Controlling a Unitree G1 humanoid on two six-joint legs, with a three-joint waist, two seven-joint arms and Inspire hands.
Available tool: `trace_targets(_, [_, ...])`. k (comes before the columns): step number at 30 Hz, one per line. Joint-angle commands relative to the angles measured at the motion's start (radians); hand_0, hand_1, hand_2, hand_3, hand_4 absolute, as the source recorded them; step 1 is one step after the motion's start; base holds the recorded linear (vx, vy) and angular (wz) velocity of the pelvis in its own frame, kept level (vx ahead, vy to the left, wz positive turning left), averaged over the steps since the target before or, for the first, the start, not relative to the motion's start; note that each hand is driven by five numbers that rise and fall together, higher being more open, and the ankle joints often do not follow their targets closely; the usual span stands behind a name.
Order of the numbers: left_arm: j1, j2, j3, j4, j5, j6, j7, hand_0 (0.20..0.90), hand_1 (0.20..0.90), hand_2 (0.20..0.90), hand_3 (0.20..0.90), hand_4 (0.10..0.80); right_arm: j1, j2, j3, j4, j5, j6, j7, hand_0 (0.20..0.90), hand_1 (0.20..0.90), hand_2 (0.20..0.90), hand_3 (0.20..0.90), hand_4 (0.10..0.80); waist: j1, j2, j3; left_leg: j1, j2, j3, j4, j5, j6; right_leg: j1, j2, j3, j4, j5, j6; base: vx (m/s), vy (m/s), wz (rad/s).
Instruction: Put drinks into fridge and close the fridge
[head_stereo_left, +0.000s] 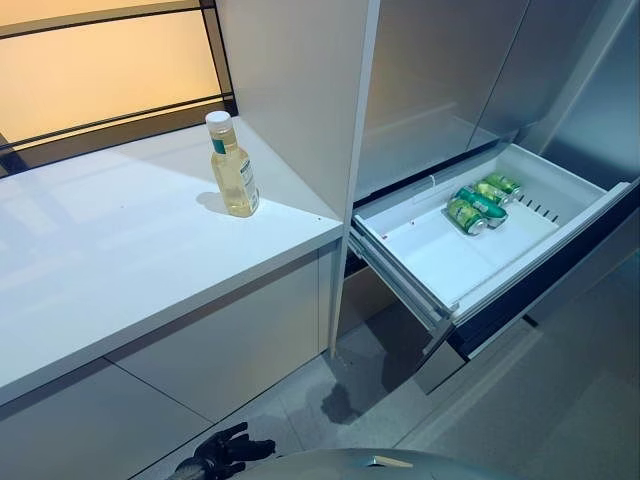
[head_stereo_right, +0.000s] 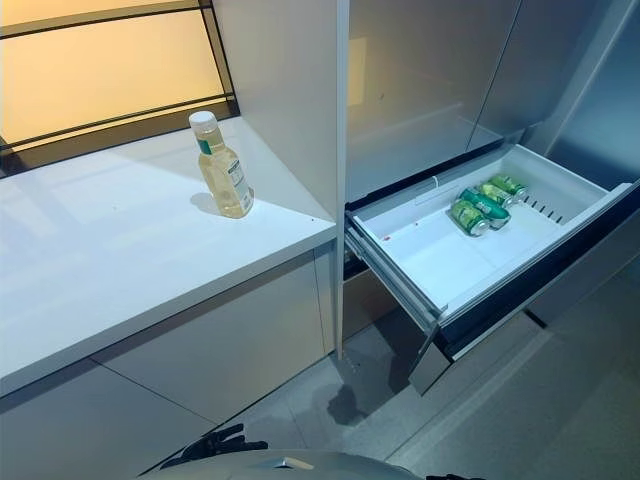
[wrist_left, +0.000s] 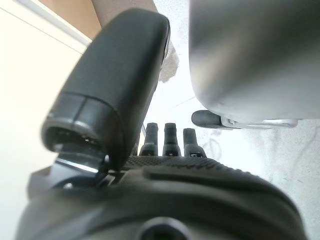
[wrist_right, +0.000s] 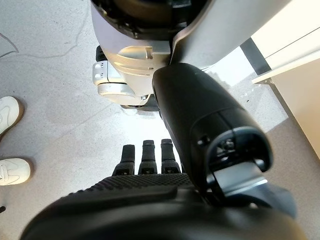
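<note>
My fingers hang straight and loose on both sides, holding nothing: the left hand (head_stereo_left: 222, 452) shows low by the floor at the foot of the white counter (head_stereo_left: 120, 260), its dark fingers (wrist_left: 170, 137) relaxed in its own wrist view, and the right hand (wrist_right: 150, 200) hangs the same way, fingers (wrist_right: 148, 155) pointing down at grey floor, with a person's white shoes (wrist_right: 10, 140) off to one side. The one drink not yet stored is the clear plastic bottle of pale yellow liquid with a white cap and green-and-white label (head_stereo_left: 232, 165), standing upright near the counter's back right corner, close to the tall white cabinet panel (head_stereo_left: 300, 90). It looks smooth, tall and narrow, so I judge it easy to knock over if I reach in carelessly, and the panel beside it leaves little room on that side for my fingers. The white fridge drawer (head_stereo_left: 420, 260) stands pulled out, with four green cans (head_stereo_left: 482, 204) lying on their sides together toward its back right. Those could roll if I push the drawer shut hard, and a bottle laid in loose might roll too. The drawer also juts into my path, so I could bump it while carrying the bottle across.
</note>
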Motion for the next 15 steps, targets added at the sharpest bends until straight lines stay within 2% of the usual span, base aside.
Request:
trace_targets(1, [-0.063, -0.032, -0.018, 0.02, -0.002, -0.02, -0.027, 0.9, 0.9, 0.9, 0.9, 0.8, -0.043, 0.028, -0.014, 0.009, 0.029, 0.0, 0.034, 0.9, 0.9, 0.9, 0.9, 0.8, 0.032, 0.002, 0.018, 0.007, -0.035, 0.025, 0.01, -0.103, 0.04, -0.078, -0.021, -0.012, 0.04, 0.03, 0.075, 0.0, 0.0, 0.0])
trace_targets(9, [-0.067, -0.031, -0.032, 0.006, 0.033, -0.051, -0.041, 0.9, 0.9, 0.9, 0.9, 0.8, -0.04, 0.028, -0.012, 0.005, 0.029, 0.004, 0.032, 0.9, 0.9, 0.9, 0.9, 0.8, 0.032, 0.003, 0.019, 0.008, -0.034, 0.022, 0.01, -0.103, 0.038, -0.077, -0.022, -0.013, 0.04, 0.029, 0.076, 0.0, 0.0, 0.0])
trace_targets(13, [-0.072, -0.026, -0.062, -0.007, 0.096, -0.086, -0.045, 0.9, 0.9, 0.9, 0.9, 0.8, -0.04, 0.023, -0.008, 0.006, 0.027, 0.006, 0.041, 0.9, 0.9, 0.9, 0.9, 0.8, 0.032, 0.004, 0.019, 0.008, -0.035, 0.019, 0.009, -0.102, 0.037, -0.077, -0.022, -0.016, 0.041, 0.029, 0.077, 0.0, 0.0, 0.0])
trace_targets(15, [-0.076, -0.019, -0.088, -0.025, 0.177, -0.108, -0.051, 0.9, 0.9, 0.9, 0.9, 0.8, -0.04, 0.021, -0.004, 0.002, 0.027, 0.008, 0.038, 0.9, 0.9, 0.9, 0.9, 0.8, 0.031, 0.007, 0.02, 0.009, -0.034, 0.02, 0.009, -0.102, 0.036, -0.077, -0.022, -0.018, 0.043, 0.027, 0.078, 0.0, 0.0, 0.0])
